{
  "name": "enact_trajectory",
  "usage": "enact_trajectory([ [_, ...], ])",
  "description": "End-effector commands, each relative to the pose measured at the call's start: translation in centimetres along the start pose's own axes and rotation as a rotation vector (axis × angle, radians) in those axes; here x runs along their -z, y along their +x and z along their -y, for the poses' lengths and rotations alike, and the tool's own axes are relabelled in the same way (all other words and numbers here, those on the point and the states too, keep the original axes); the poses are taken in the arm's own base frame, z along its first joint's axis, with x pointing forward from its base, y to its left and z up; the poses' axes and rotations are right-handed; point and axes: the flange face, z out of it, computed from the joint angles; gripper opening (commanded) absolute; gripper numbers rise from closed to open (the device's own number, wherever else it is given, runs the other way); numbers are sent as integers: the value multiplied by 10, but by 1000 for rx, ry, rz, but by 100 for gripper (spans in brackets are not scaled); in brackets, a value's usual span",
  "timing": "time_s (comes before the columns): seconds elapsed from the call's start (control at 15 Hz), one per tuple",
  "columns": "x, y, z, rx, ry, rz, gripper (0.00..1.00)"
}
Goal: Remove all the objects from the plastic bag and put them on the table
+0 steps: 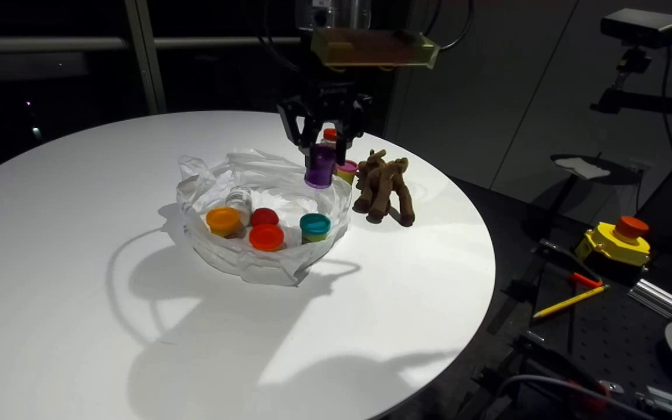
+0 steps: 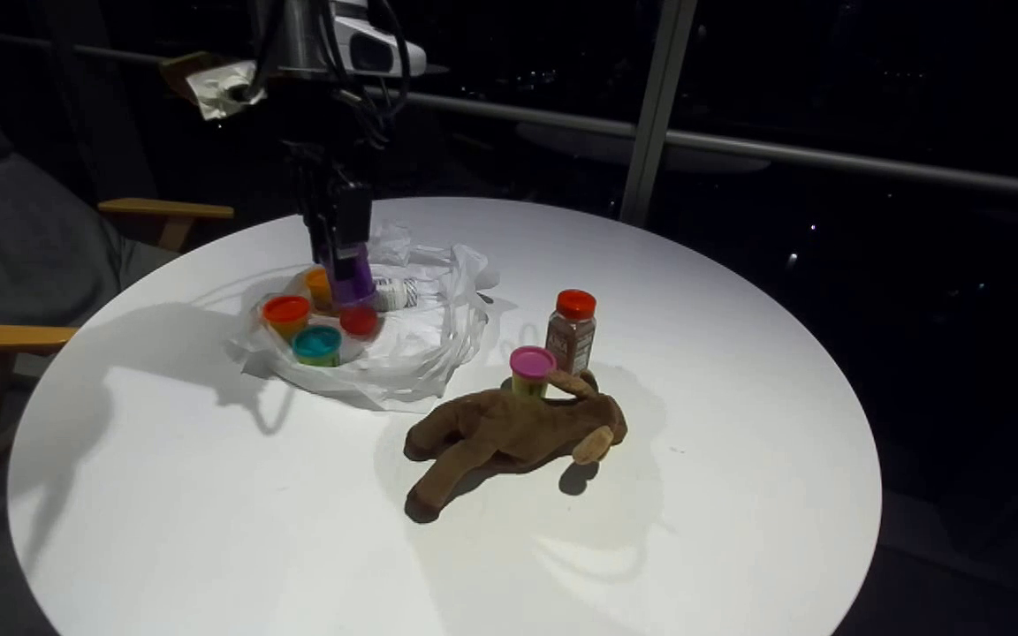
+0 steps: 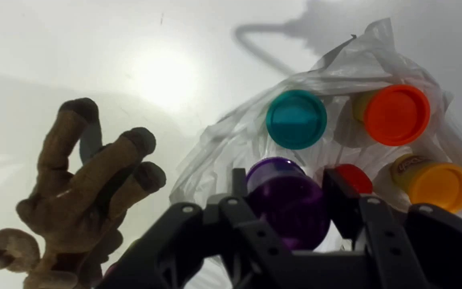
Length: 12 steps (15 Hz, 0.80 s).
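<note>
When Release Is Planned, Confirm Lateral Clearance

As the gripper (image 3: 285, 180) holds 1 purple container (image 1: 319, 168) over the plastic bag (image 1: 272, 269), long axis near upright, the next move is likely sideways. In the wrist view, the brown plush toy (image 3: 70, 208) lies left of the container, beyond the bag's rim; that side probably offers a short path to the table (image 1: 406, 280). Base-to-film clearance cannot be told.

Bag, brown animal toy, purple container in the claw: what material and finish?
Bag: thin plastic film, glossy; sharp creases catch the light.
Brown animal toy: likely plush fabric, matte; rounded, stuffed-looking limbs, no gloss.
Purple container: probably hard plastic, smooth; small bright highlight on its rim, translucency unclear.
</note>
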Motion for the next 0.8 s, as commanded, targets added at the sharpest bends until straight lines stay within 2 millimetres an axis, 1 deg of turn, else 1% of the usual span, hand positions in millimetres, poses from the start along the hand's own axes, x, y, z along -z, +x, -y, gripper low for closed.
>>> enact_trajectory([
  [0.0, 9, -35, -31, -64, -17, -33, 25],
  [0.13, -1, -41, -51, -107, -17, -24, 25],
  [0.27, -18, -39, -72, -142, -19, 3, 25],
  [0.53, -60, -16, -113, -167, -15, 58, 25],
  [0.73, -86, -5, -135, -174, 9, 110, 25],
])
